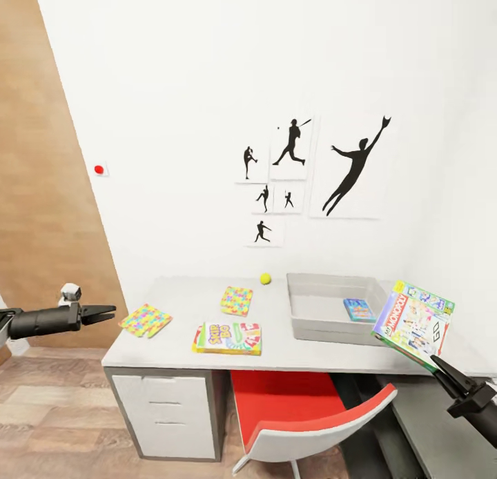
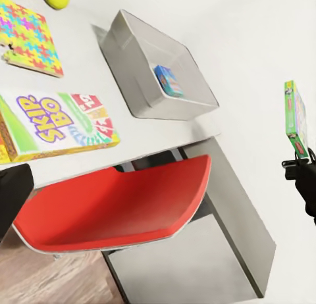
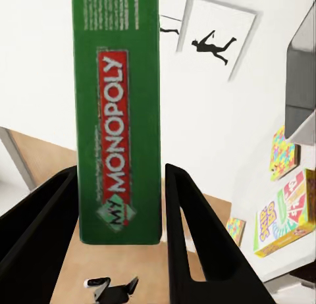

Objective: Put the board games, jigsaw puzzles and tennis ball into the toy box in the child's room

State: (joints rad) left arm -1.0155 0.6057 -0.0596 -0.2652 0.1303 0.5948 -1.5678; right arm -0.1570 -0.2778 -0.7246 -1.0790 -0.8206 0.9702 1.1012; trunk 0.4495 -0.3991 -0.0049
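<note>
Head view, w/ the toy box (image 1: pixel 335 318) as reference: a shallow grey bin on the pale table (image 1: pixel 186 303), toward its right end, holding one small blue box (image 1: pixel 359 310) flat on its floor. The right gripper (image 1: pixel 431 355) sits just right of the toy box, jaws clamped on the lower edge of the green Monopoly game (image 1: pixel 414 322), which is tilted and held up off the table, its near corner overlapping the bin's right rim in this view (contact cannot be told). In the right wrist view the box's green spine (image 3: pixel 118 113) stands between the two black fingers (image 3: pixel 194 241). Left of the toy box, on the table: tennis ball (image 1: pixel 265 278) near the wall, one jigsaw puzzle (image 1: pixel 237 301) beside it toward the front, the yellow Skip-Bo game (image 1: pixel 228 337) near the front edge, and a second jigsaw puzzle (image 1: pixel 145 320) farthest left, at the table's end. The left gripper (image 1: pixel 103 313) hovers well left of the bin, beyond the table's end, jaws slightly parted and holding nothing. Red chair (image 1: pixel 304 413) below the table front. Silhouette pictures (image 1: pixel 314 172) on the wall above the bin; red button (image 1: pixel 99 169) far left on the wall.
</note>
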